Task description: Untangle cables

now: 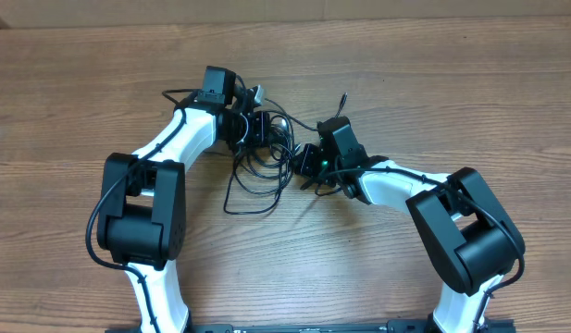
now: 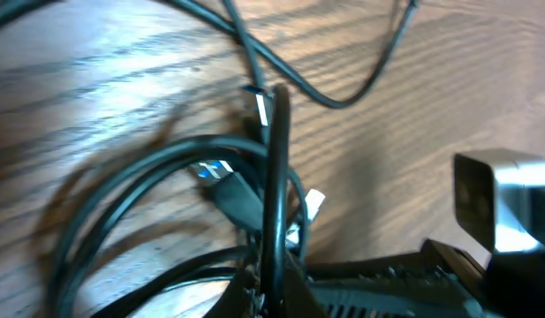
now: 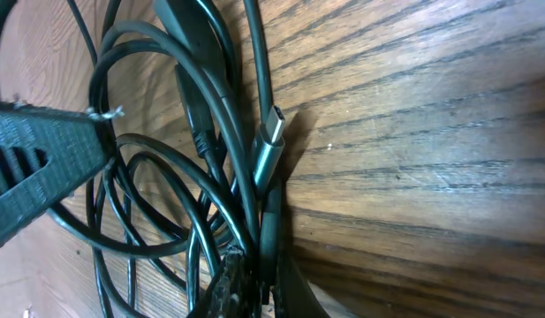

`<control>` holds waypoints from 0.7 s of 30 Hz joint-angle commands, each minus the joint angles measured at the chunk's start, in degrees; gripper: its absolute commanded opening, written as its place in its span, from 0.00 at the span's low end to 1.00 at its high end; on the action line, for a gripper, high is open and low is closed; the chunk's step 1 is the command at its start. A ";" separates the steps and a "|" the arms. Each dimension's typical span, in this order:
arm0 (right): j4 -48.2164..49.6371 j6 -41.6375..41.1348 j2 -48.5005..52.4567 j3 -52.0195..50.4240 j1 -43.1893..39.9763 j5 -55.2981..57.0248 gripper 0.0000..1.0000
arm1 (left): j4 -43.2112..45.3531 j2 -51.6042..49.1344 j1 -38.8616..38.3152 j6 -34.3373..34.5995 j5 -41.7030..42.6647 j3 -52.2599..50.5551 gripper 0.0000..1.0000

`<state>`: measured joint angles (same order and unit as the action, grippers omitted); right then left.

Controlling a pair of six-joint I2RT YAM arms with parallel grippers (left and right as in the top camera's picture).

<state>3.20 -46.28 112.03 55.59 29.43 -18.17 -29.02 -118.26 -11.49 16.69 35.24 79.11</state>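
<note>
The cables (image 1: 265, 162) lie as a tangle of thin black cords on the wooden table between my two arms. At the tangle's upper left, my left gripper (image 1: 254, 127) is shut on one black cord (image 2: 276, 168) that runs straight up from its jaws (image 2: 274, 291). Beside that cord lies a plug with a blue insert (image 2: 217, 171). From the right side my right gripper (image 1: 309, 160) is shut on another cord (image 3: 265, 221), which ends in a silver plug (image 3: 271, 132). Several loops (image 3: 148, 177) spread to the left of it.
One loose loop (image 1: 243, 199) hangs toward the table's front, and a cord end (image 1: 342, 96) points to the back. The right arm's camera housing (image 2: 506, 208) shows in the left wrist view. The left gripper's finger (image 3: 38, 172) shows in the right wrist view.
</note>
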 commanded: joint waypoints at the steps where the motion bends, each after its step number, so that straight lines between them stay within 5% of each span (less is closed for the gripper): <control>1: 0.74 0.26 0.61 0.24 0.17 -0.98 0.04 | 0.37 0.39 0.20 2.25 -2.82 -0.20 0.04; 14: 0.90 0.20 0.61 0.24 0.17 -1.68 0.04 | 0.50 0.39 0.20 3.34 -2.80 -0.20 0.04; 21: 0.31 2.01 -0.04 0.33 0.02 -11.32 0.04 | 0.50 0.39 0.20 6.56 -2.67 -0.20 0.04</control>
<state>3.49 -46.13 112.05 55.59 29.28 -22.90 -28.82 -118.26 -11.49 21.06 33.10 79.11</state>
